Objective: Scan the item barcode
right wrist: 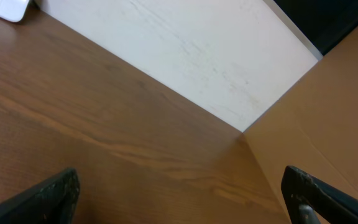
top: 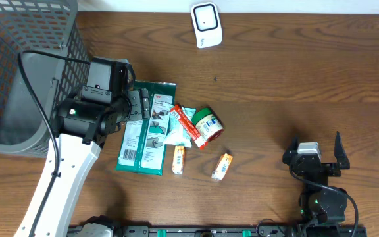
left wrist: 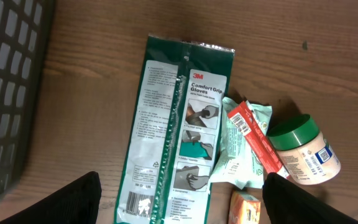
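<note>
Glossy plastic glove packet, wood-grain table, grey plastic mesh basket, seemingly matt.

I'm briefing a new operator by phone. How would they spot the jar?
From the grey basket at left, go right past the green glove pack. The jar lies further right; it alone is round, with a green lid.

A: What's over on the left?
B: A grey mesh basket, at the end of the brown wooden table.
A: Anything behind?
B: A white wall along the table's far edge.
</note>
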